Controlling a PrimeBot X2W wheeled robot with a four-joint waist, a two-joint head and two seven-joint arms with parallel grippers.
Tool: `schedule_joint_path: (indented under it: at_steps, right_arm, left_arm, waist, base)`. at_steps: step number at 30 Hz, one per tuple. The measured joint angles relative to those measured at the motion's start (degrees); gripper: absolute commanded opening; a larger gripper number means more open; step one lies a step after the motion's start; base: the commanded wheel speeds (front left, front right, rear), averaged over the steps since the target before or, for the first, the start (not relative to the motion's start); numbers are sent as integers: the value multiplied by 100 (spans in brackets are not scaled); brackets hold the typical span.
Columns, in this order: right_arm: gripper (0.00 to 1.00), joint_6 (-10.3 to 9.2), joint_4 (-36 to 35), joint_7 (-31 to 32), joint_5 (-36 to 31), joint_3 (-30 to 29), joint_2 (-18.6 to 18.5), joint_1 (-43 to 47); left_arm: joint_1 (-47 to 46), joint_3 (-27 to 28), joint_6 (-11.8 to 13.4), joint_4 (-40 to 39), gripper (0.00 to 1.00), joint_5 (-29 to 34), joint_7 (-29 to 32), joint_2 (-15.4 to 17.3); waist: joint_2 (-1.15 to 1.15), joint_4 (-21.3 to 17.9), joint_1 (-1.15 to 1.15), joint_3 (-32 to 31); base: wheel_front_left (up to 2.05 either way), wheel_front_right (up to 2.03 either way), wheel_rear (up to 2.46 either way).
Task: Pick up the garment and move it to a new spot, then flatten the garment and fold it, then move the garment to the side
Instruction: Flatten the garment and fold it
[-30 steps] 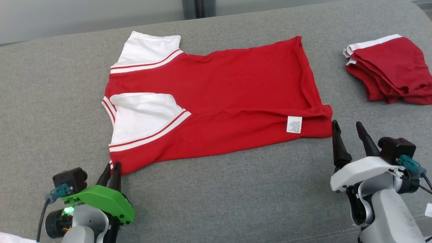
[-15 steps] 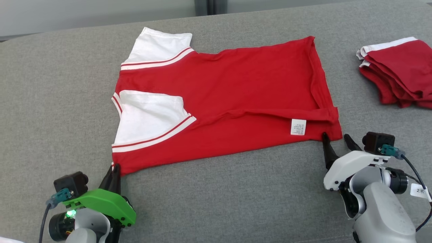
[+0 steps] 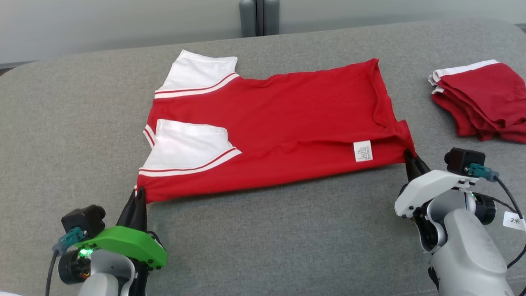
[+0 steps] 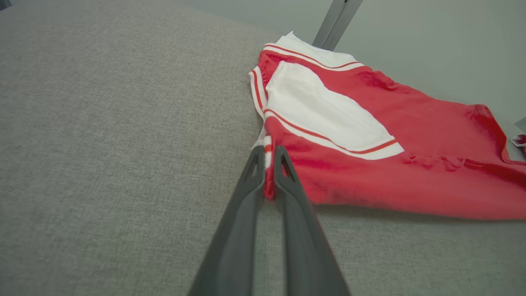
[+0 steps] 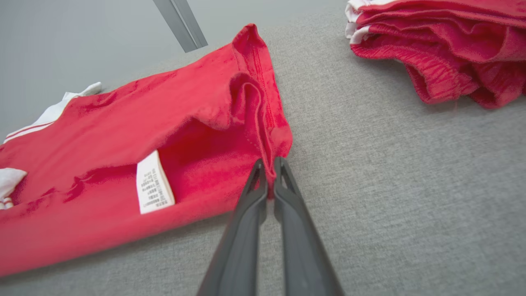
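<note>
The garment [image 3: 279,127] is a red shirt with white sleeves, lying sideways on the grey padded surface with one side folded over itself and a white care label showing. My left gripper [image 3: 139,193] is shut on its near left corner by the shoulder, and the left wrist view shows the garment [image 4: 370,144] pinched between the left gripper [image 4: 269,154]. My right gripper [image 3: 410,155] is shut on the near right hem corner; in the right wrist view the garment [image 5: 123,164] bunches up at the right gripper [image 5: 269,164]. The near edge is lifted slightly off the surface.
A pile of folded red and white garments [image 3: 481,98] sits at the far right, also seen as the pile [image 5: 444,45] in the right wrist view. A grey post [image 3: 259,17] stands behind the grey surface [image 3: 267,238], whose far edge curves away.
My right gripper moved in to the hem corner and shut on it. The left gripper closed on the shoulder corner earlier. Both near corners are raised a little. The head camera shifted.
</note>
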Motion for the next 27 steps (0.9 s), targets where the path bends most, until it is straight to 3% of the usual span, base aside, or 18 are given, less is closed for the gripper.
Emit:
schedule_joint_path:
  at_steps: [6, 16, 22, 23, 24, 25, 26, 27]
  right_arm:
    - [0, 0, -552, 401, -16, -90, -2, 186]
    - [0, 0, -1937, 1174, 225, -131, 1, 1460]
    - [0, 0, -2482, 1401, 365, -270, -1, 2029]
    - [7, 0, -2510, 1425, 381, -264, -1, 2083]
    - [40, 0, -2538, 1425, 407, -247, -1, 2109]
    - [85, 0, -2574, 1426, 424, -219, -1, 2131]
    - [100, 0, -2606, 1443, 449, -196, -1, 2151]
    - [100, 0, -2625, 1450, 460, -182, -1, 2169]
  left_arm:
    - [127, -103, 30, -692, 0, 44, 99, 10]
    - [1624, -163, 281, -1915, 0, -44, 504, 90]
    - [1934, -120, 400, -1975, 0, -179, 570, 49]
    - [1931, -129, 414, -1925, 44, -189, 572, 42]
    - [1929, -127, 431, -1894, 100, -188, 571, 42]
    - [1920, -115, 457, -1844, 100, -189, 597, 42]
    - [1918, -107, 481, -1805, 100, -186, 603, 55]
    - [1911, -94, 481, -1792, 100, -183, 602, 68]
  waist:
    - [0, -11, 0, -210]
    - [0, -1, 0, -245]
    - [0, 60, 0, -151]
    - [0, 58, 0, -132]
    - [0, 52, 0, -120]
    - [0, 37, 0, -107]
    - [0, 20, 0, -93]
    - [0, 3, 0, -80]
  base:
    - [0, 0, 0]
    - [0, 0, 0]
    - [0, 0, 0]
    - [0, 0, 0]
    - [0, 0, 0]
    - [0, 0, 0]
    - [0, 0, 0]
    - [0, 0, 0]
